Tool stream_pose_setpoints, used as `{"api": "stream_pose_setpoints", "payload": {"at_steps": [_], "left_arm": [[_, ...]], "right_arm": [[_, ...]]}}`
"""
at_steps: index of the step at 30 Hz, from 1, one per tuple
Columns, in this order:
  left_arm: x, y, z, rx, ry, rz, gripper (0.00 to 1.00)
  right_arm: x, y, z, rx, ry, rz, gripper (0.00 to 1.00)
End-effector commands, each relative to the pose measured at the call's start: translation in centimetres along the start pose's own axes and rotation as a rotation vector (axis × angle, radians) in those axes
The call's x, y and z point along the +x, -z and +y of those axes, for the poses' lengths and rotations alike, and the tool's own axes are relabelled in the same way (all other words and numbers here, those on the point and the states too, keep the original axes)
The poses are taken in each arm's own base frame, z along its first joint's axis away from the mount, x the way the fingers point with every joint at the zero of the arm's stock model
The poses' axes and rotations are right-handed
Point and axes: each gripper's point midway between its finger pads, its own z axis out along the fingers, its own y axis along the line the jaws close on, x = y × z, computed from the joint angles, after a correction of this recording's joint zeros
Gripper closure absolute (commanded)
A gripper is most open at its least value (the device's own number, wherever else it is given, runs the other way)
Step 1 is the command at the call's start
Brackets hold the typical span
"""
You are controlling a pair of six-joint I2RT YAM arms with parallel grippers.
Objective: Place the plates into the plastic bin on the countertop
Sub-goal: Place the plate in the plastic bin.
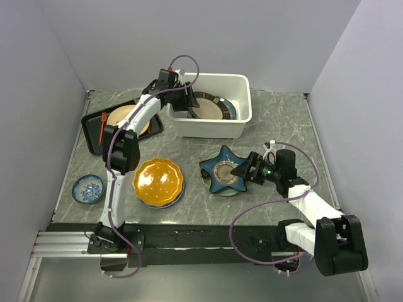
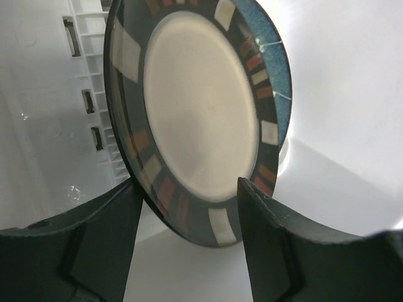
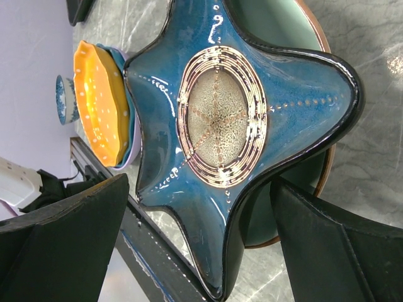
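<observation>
Left wrist view: the left gripper (image 2: 189,185) stands wide inside the bin (image 1: 208,128), one finger on each side of the beige plate's (image 2: 201,119) lower rim. It is not clamped on the plate, as far as shows.
Beige plate: on edge in the bin, face to the camera, leaning back on a teal plate (image 2: 274,69) just behind it.
Bin: far middle of the bench (image 1: 277,119), with those two plates in it and no others that I can see.
Right gripper (image 3: 200,182): also wide and holding nothing, with its fingers spread over the star plate's right side.
Star plate: on the bench, near right of middle, lying on top of a green plate (image 3: 277,25).
Orange plate (image 1: 158,181): left of the star plate, near the left arm's base. It rests on a blue plate (image 1: 178,199), of which only the rim shows.
Done: two plates are in the bin, though the beige one looks propped rather than flat.
Left: five by my count, namely the star, green, orange, blue and purple plates, in two stacks on the bench.
Not for the bin: the tray (image 1: 91,135) at far left with its own plate, and the bowl (image 1: 87,189) at near left.
Judgement: about a third of the way through, with the right gripper best placed for the star plate.
</observation>
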Motion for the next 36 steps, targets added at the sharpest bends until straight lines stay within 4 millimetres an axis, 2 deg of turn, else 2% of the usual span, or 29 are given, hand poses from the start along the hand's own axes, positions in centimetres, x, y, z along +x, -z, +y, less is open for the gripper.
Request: {"api": "stream_pose_setpoints", "payload": {"at_steps": [1, 9, 15, 19, 22, 28, 32, 36], "left_arm": [[-3.7, 3.7, -2.6, 0.007, -0.073, -0.105, 0.34], [-4.5, 5.9, -1.6, -0.116, -0.113, -0.148, 0.31], [-5.2, 7.5, -1.8, -0.179, -0.172, -0.186, 0.29], [-5.3, 8.0, -1.7, -0.235, -0.197, -0.211, 0.26], [-5.5, 8.6, -2.2, -0.225, -0.199, -0.226, 0.26], [-5.8, 11.3, -4.1, -0.164, -0.204, -0.284, 0.26], [-5.3, 13.4, -5.5, -0.102, -0.2, -0.313, 0.26], [-4.7, 14.8, -6.1, -0.076, -0.2, -0.322, 0.26]], "right_arm": [[-1.9, 0.0, 1.6, -0.052, 0.051, -0.041, 0.0], [-1.9, 0.1, 1.7, -0.053, 0.051, -0.043, 0.0], [-1.8, 0.1, 1.6, -0.051, 0.051, -0.042, 0.0], [-1.8, 0.2, 1.5, -0.045, 0.052, -0.042, 0.0], [-1.8, 0.2, 1.6, -0.044, 0.053, -0.041, 0.0], [-2.1, 0.4, 1.8, -0.034, 0.065, -0.046, 0.0], [-2.6, 0.6, 2.2, -0.037, 0.079, -0.053, 0.0], [-3.1, 0.7, 2.4, -0.021, 0.095, -0.059, 0.0]]}}
